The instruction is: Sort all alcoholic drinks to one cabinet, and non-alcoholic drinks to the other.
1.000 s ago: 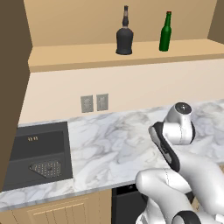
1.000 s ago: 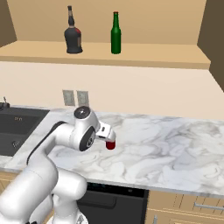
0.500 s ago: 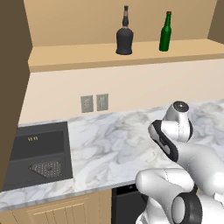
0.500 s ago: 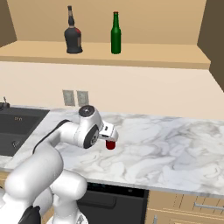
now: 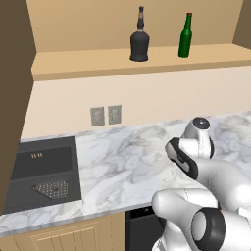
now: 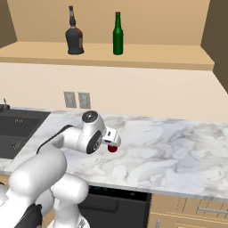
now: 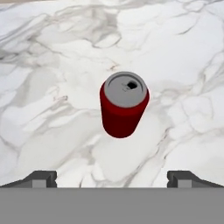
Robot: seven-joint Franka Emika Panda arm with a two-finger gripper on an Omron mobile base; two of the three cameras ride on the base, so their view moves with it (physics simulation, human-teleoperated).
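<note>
Marble worktop (image 7: 52, 57), red can (image 7: 124, 105) upright.
Claw (image 7: 112, 178) hangs above it, jaws spread wide, gripping nothing.

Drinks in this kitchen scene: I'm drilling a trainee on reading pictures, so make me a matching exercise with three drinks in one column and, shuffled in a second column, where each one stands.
Things:
1. black round-bellied bottle
2. green glass bottle
3. red can

Places:
A. upright on the marble counter, just below the open jaws
B. on the tan shelf, farther from the sink
C. on the tan shelf, nearer the sink

Pairs: 1-C, 2-B, 3-A
</note>
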